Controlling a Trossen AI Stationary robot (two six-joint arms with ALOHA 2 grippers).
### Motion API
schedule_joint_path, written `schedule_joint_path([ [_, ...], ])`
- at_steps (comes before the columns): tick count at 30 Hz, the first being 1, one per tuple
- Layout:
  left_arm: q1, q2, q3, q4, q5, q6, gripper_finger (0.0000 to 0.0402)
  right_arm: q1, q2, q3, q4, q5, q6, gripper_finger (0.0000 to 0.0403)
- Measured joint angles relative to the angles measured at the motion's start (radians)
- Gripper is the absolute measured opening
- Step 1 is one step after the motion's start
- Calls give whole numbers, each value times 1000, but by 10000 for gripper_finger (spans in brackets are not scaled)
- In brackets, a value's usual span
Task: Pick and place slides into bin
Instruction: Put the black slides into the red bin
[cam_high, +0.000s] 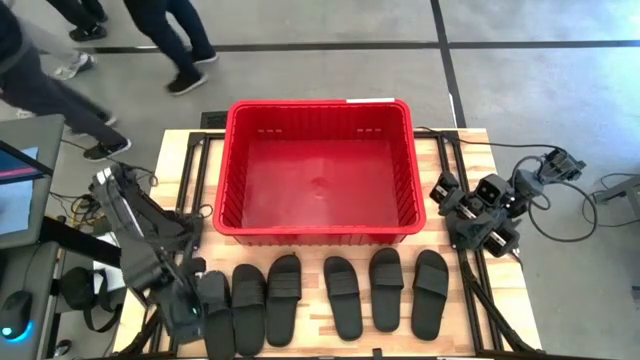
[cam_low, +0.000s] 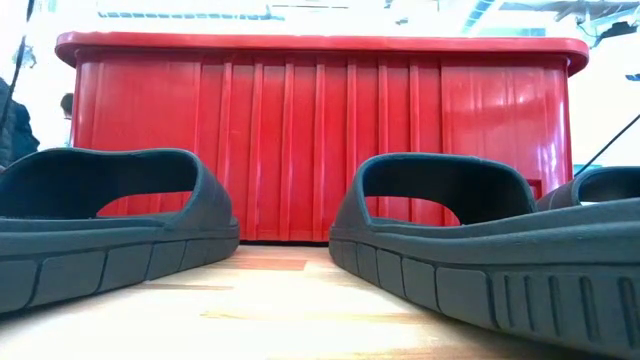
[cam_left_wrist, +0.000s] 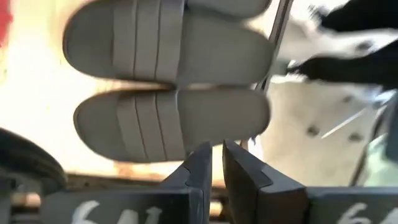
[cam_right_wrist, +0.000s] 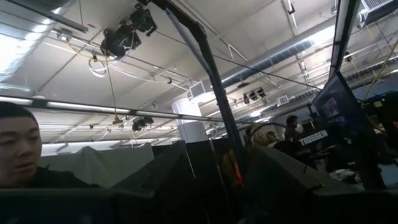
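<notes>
While the left gripper (cam_high: 190, 305) hangs with its fingers nearly closed and empty over the end sandal, all six slides (cam_high: 330, 295) lie in a row beside it; beyond them the bin (cam_high: 232, 160) holds nothing, and the right gripper (cam_high: 478, 222) waits, open, to the right of the bin.
</notes>
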Motion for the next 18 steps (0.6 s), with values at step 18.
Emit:
schedule_joint_path([
  [18,-113,494,348,-303,-69,-59,27,0,0,0,-52,-5,-27,173],
])
